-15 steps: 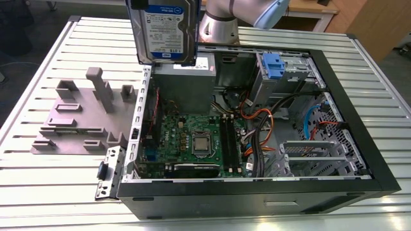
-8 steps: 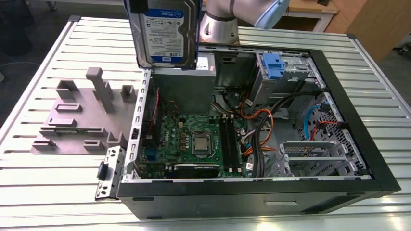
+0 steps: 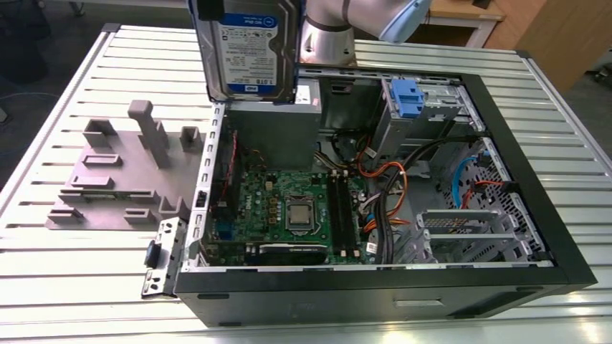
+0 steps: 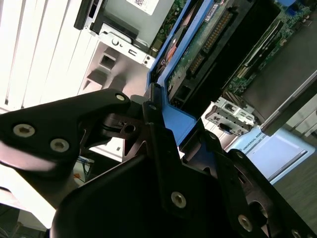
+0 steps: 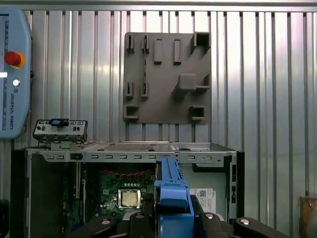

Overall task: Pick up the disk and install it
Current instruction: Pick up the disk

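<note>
Exterior view: disk (image 3: 244, 50) hung upright above the grey box (image 3: 272, 132) inside the open computer case (image 3: 383, 288).
Second wrist view: gripper (image 4: 166, 116) clamped tight on the disk's blue frame.
First wrist view: disk (image 5: 172, 188) sat edge-on over the case.

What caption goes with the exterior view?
Silver rectangular hard drive with blue-and-white label, held up over the open black computer case.

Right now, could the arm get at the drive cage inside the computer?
Probably yes: the tool holds the disk above the case, whose side is off, leaving the drive cage uncovered.
</note>
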Controlling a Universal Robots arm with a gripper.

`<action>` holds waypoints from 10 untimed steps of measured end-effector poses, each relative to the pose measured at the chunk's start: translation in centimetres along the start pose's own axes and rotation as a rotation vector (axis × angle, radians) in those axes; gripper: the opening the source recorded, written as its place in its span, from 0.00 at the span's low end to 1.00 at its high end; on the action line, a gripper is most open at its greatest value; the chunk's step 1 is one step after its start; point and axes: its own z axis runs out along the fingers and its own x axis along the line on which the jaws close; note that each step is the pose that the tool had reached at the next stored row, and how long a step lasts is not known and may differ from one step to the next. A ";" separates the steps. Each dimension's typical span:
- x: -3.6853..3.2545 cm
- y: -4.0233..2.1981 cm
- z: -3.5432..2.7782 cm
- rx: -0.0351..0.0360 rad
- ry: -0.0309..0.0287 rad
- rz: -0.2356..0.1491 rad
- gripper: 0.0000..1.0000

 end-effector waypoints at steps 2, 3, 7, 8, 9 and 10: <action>0.00 -0.14 0.00 0.0000 0.0000 0.000 0.37; 0.00 -0.21 0.00 0.0000 0.0000 0.000 0.37; -0.01 -0.46 0.00 0.0000 -0.0001 0.000 0.37; -0.01 -0.53 -0.01 0.0000 0.0000 0.000 0.37; -0.01 -0.59 -0.01 0.0000 0.0000 0.000 0.37; -0.01 -0.66 -0.01 0.0000 0.0000 0.000 0.37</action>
